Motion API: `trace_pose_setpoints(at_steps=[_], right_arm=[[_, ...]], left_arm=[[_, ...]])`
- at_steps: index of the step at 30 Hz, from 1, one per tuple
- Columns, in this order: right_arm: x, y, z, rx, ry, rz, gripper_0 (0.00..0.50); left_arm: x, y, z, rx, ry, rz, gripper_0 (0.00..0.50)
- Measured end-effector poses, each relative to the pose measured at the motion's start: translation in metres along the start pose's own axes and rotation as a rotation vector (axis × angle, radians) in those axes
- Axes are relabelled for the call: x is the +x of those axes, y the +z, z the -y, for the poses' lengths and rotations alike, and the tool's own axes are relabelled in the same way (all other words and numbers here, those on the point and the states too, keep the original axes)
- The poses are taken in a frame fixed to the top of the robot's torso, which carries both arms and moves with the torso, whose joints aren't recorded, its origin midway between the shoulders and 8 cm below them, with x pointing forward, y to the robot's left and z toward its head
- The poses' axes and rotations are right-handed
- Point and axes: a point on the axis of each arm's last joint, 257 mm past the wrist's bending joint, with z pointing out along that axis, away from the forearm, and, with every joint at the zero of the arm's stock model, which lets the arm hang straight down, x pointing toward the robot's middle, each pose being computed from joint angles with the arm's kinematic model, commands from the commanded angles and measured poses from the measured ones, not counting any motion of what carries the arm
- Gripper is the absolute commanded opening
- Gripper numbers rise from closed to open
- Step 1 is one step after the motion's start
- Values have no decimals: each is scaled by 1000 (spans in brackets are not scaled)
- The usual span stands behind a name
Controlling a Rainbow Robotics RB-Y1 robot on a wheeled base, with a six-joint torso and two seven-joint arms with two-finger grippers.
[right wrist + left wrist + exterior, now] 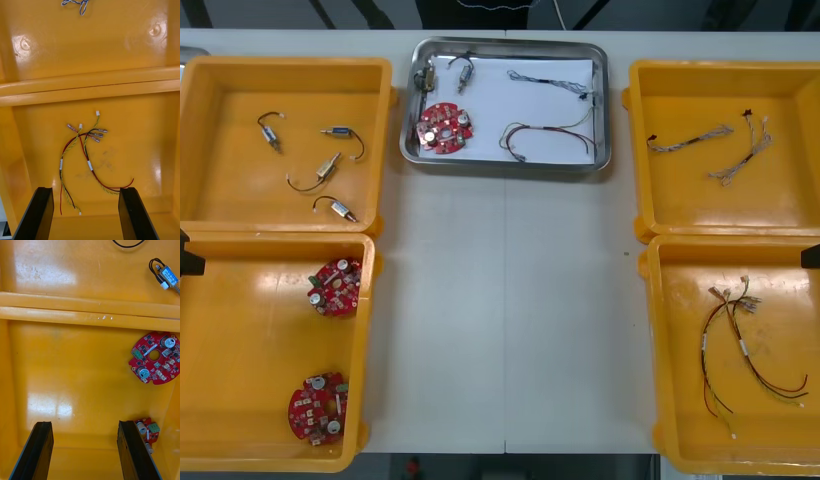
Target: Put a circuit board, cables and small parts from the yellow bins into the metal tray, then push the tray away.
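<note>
Finding the metal tray [510, 166] lying at the upper middle of the frame, between the upper left bin [220, 100] and the upper right bin [680, 100], close to the table's far edge. Noting it already carrying a round red circuit board [445, 128] at its lower left, small metal parts [463, 72] at its upper left, a twisted blue and white cable [560, 83] at its upper right and a red and yellow cable [545, 140] just below that. Judging the loading done, with the push either waiting or already made (hard telling which from one look). Treating the tray as stiff, thin-walled and fairly light, probably sliding easily over the smooth table [500, 300], and expecting the loose contents to be skating about on the white lining [510, 100] under any jerk. Taking no grip on it, then. Pressing a gripper flat against the middle of the near rim, the tray's lower edge in the frame, and keeping the push slow and centred to avoid swinging a corner into a bin. Seeing the left gripper [84, 423] spread wide and gripping nothing, hanging above the lower left bin [240, 340] with the spare boards [154, 358] off to one side. Seeing the right gripper [85, 189] likewise spread wide and empty above the lower right bin [770, 270], with the spare cables [90, 165] lying just ahead of it.
</note>
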Motion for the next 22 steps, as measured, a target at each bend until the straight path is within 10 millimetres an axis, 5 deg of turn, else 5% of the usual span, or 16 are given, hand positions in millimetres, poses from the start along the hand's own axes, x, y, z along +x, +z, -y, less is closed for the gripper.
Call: trace_pose_setpoints(at_steps=[22], right_arm=[[0,0,0,0,0,0,500]], left_arm=[[0,0,0,0,0,0,500]])
